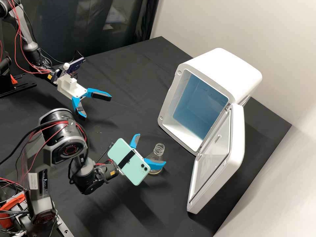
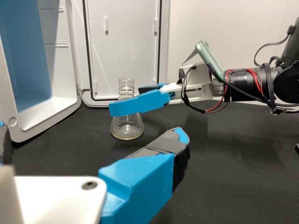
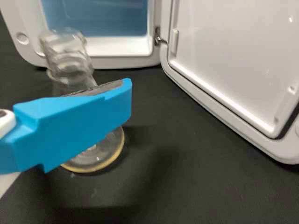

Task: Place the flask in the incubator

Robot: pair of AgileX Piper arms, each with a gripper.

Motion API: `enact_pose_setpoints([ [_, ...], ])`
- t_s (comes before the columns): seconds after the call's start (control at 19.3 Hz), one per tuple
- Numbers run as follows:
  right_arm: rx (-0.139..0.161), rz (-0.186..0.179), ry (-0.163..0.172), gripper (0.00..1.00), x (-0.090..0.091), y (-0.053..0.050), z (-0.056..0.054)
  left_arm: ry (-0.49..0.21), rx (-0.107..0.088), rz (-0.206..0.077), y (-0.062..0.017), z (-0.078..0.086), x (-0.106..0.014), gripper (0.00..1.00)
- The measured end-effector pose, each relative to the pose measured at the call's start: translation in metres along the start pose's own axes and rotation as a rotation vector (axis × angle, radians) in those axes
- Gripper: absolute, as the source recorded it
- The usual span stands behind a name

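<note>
From the high view, your worktop (image 1: 138, 75) is a matt black sheet. Its right edge lies close to a pale wall (image 1: 247, 26), and a dark curtain (image 1: 82, 23) hangs at the far left. The white incubator (image 1: 227, 75) sits at the right, tipped back, showing its blue inside. Its door (image 1: 230, 148) is swung wide open toward the near right.

The flask (image 1: 159, 149) stands upright on the worktop just outside the incubator mouth, left of the door. Your right tool (image 1: 150, 149) comes in from the near left with a mint phone (image 1: 130, 161) strapped on its wrist. Its blue fingers are spread, one on either side of the flask. Your left tool (image 1: 97, 106) hangs farther back and to the left, well apart from the flask, its fingers splayed wide with nothing between them. Red cables (image 1: 19, 36) run along both arms. There is a small white marking on the near arm's joint, too small to read.

From the left wrist view, the flask (image 2: 126, 119) is clear glass with a little yellowish tint at the base. It stands before the door, with the incubator to one side. One finger of the right tool (image 2: 126, 99) crosses in front of its neck and the other stops short to the right of it. You cannot tell from here whether the front one touches the glass.

From the right wrist view, a blue finger (image 3: 70, 123) lies across the flask (image 3: 63, 51), and the incubator rim (image 3: 98, 44) and the door's inner panel (image 3: 233, 65) are just beyond. The worktop (image 3: 187, 177) shows a faint woven texture.
</note>
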Motion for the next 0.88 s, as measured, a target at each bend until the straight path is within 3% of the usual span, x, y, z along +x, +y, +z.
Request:
enact_pose_setpoints([
  [0.21, -0.013, -0.014, -0.038, 1.00, 0.012, -0.003, 0.010, 0.000, 0.000, 0.000, 0.0000, 0.000, 0.000, 1.00],
  [0.41, -0.022, -0.004, -0.061, 1.00, 0.017, -0.001, 0.017, 0.000, 0.000, 0.000, 0.0000, 0.000, 0.000, 1.00],
  [0.88, -0.015, 0.045, -0.064, 1.00, 0.036, 0.004, 0.016, 0.000, 0.000, 0.000, 0.0000, 0.000, 0.000, 1.00],
])
